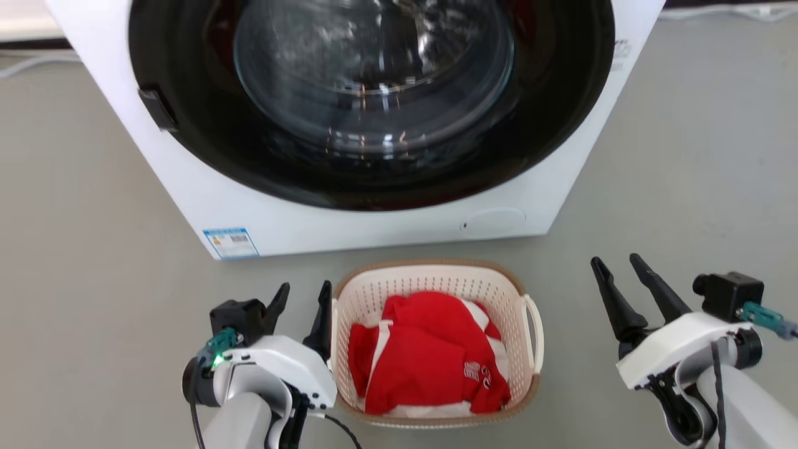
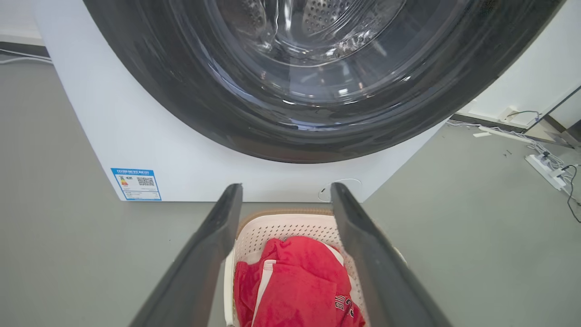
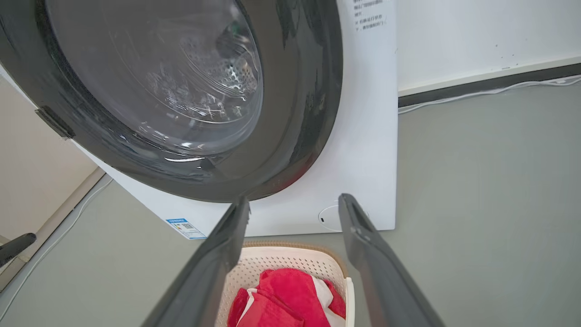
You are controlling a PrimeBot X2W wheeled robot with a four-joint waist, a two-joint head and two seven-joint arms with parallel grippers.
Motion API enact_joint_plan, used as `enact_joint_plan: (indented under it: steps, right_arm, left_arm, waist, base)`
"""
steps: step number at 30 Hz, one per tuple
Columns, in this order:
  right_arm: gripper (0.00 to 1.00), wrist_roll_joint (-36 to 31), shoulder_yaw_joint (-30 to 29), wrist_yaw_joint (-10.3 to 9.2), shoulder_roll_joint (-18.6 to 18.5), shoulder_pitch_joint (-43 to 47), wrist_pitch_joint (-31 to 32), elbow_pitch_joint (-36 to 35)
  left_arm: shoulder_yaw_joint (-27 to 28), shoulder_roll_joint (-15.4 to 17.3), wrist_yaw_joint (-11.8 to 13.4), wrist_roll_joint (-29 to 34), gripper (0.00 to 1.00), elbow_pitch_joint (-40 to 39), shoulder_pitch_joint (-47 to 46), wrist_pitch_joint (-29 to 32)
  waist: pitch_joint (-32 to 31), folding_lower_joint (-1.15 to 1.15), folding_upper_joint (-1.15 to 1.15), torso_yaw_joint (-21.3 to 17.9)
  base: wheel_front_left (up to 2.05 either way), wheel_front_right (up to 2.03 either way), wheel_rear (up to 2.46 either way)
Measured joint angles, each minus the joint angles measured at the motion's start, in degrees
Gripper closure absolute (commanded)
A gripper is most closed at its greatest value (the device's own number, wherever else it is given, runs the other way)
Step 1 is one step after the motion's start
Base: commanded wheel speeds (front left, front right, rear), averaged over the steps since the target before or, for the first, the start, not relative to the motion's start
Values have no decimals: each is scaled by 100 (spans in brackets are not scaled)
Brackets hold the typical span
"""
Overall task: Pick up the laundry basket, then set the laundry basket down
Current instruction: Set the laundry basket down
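Note:
The laundry basket (image 1: 430, 279) is cream-white and perforated with a brown rim, and stands on the grey floor just in front of the washer. A red and white garment (image 1: 430, 355) lies inside it. My left gripper (image 1: 305, 290) is open; its inner finger is close beside the basket's left edge, and contact cannot be told. In the left wrist view, the basket (image 2: 290, 227) and garment (image 2: 295, 281) show between that gripper's (image 2: 286, 188) spread fingers. My right gripper (image 1: 615, 260) is open and stands apart from the right loop handle (image 1: 535, 330). The right wrist view looks past that gripper (image 3: 294, 200) at the basket (image 3: 281, 261).
The white front-loading washer (image 1: 249, 206) with its big dark round door (image 1: 374, 93) rises right behind the basket. A blue label (image 1: 230, 243) sits at its lower left corner. A power strip and cables (image 2: 544, 165) lie on the floor to the right. Open floor lies on both sides.

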Motion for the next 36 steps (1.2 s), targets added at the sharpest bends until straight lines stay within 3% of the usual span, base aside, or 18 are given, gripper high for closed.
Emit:
enact_joint_plan:
  steps: [15, 24, 31, 36]
  right_arm:
    - [0, -1184, -1530, 0, 465, 1297, -16, -1558]
    - [0, -1902, -2139, 0, 682, 1874, -18, -2281]
    - [0, -2118, -2675, -1, 837, 2044, -19, -2483]
    - [0, -2273, -2689, -1, 835, 2132, -23, -2570]
  left_arm:
    - [444, 19, -115, 296, 0, -1452, 1173, 0]
    - [444, 31, 203, 665, 0, -2419, 1722, 0]
    - [493, 40, 229, 649, 0, -2855, 1897, 0]
    - [523, 47, 270, 647, 0, -3053, 2012, 0]
  waist:
    - [-882, 0, 0, 89]
    - [-1015, 0, 0, 114]
    - [-1057, 0, 0, 136]
    - [-1056, 0, 0, 132]
  base:
    - [0, 0, 0]
    - [0, 0, 0]
    - [0, 0, 0]
    - [0, 0, 0]
